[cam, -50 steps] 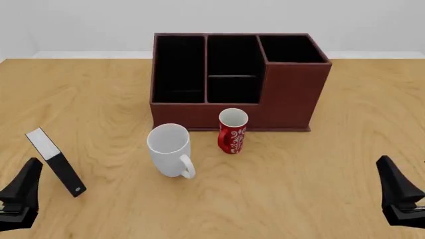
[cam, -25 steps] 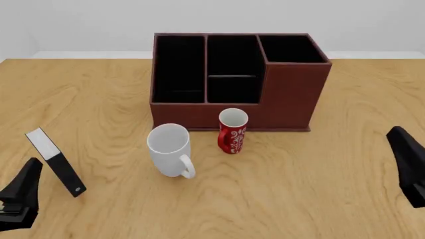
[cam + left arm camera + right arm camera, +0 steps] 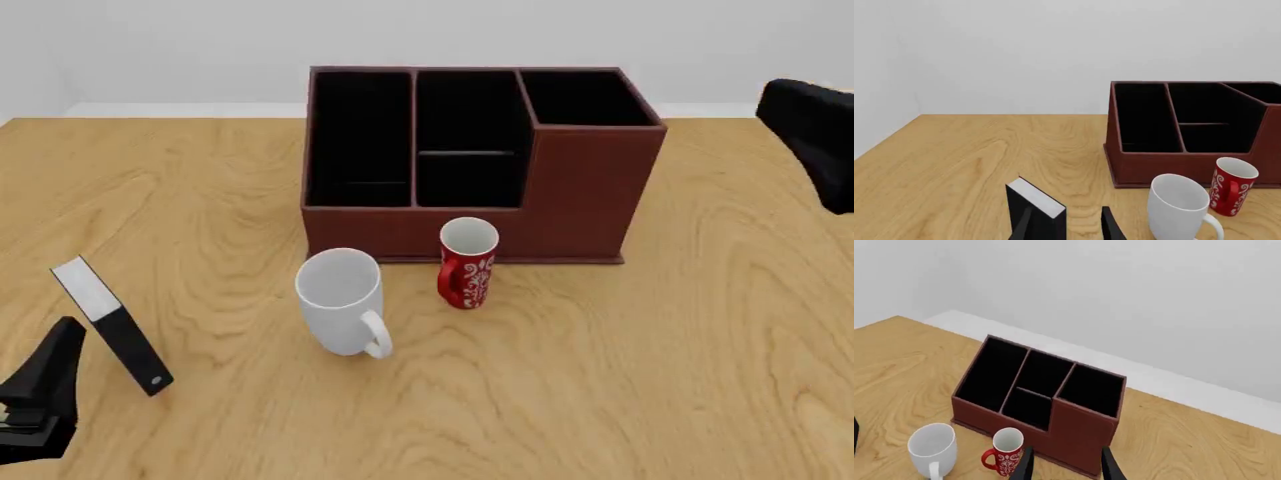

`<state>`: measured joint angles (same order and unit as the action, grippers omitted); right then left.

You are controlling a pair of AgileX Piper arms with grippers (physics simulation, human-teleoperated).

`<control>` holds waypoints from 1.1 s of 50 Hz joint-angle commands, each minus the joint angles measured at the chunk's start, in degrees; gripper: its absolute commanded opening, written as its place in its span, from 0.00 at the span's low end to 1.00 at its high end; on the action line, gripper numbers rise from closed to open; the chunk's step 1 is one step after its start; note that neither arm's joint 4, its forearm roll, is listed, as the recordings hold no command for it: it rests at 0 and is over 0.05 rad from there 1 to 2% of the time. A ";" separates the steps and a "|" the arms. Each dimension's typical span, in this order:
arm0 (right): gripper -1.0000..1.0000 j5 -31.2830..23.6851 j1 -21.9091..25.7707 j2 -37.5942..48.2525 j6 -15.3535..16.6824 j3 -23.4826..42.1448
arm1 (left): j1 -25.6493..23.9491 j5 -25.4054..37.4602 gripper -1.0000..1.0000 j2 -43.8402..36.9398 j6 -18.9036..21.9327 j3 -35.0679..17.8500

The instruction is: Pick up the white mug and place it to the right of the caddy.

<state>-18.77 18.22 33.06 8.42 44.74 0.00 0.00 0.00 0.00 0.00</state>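
Observation:
The white mug (image 3: pixel 340 300) stands upright on the table in front of the caddy's left part, its handle turned toward me. It also shows as the white mug (image 3: pixel 1177 207) and the white mug (image 3: pixel 933 447) in the wrist views. The caddy (image 3: pixel 577 190), a dark red-brown box with three black compartments, sits behind it; caddy (image 3: pixel 1154 170), caddy (image 3: pixel 1081 427). My left gripper (image 3: pixel 40 395) rests low at the near left, open, left gripper (image 3: pixel 1066 230). My right gripper (image 3: pixel 807 125) hangs high at the far right, open and holding nothing, right gripper (image 3: pixel 1067 467).
A slim red mug (image 3: pixel 467 262) with a white pattern stands just right of the white mug, close to the caddy's front. A black-and-white slab (image 3: pixel 111 325) leans at the near left, right in front of my left gripper. Bare wood lies right of the caddy.
My right arm has risen from the near right edge to high at the far right. The left arm, mugs, slab and caddy have not moved.

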 commanded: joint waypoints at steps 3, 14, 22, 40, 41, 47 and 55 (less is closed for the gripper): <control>1.00 -8.55 5.04 12.80 0.47 12.65 | 0.00 0.00 1.00 0.00 0.00 0.00; 1.00 -11.74 10.32 21.01 -3.40 15.02 | 0.00 0.00 1.00 0.00 0.00 0.00; 1.00 -12.70 12.80 24.83 -5.07 15.79 | 0.00 0.00 1.00 0.00 0.00 0.00; 1.00 -14.06 18.74 33.42 -9.42 17.62 | 0.00 0.00 1.00 0.00 0.00 0.00; 1.00 -13.93 18.92 33.63 -9.54 17.71 | 0.00 0.00 1.00 0.00 0.00 0.00; 1.00 -13.57 20.17 36.09 -9.88 18.28 | 0.00 0.00 1.00 0.00 0.00 0.00; 1.00 -13.43 22.10 39.31 -10.23 19.72 | 0.00 0.00 1.00 0.00 0.00 0.00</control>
<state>-32.22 38.00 68.41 -1.07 63.08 0.00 0.00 0.00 0.00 0.00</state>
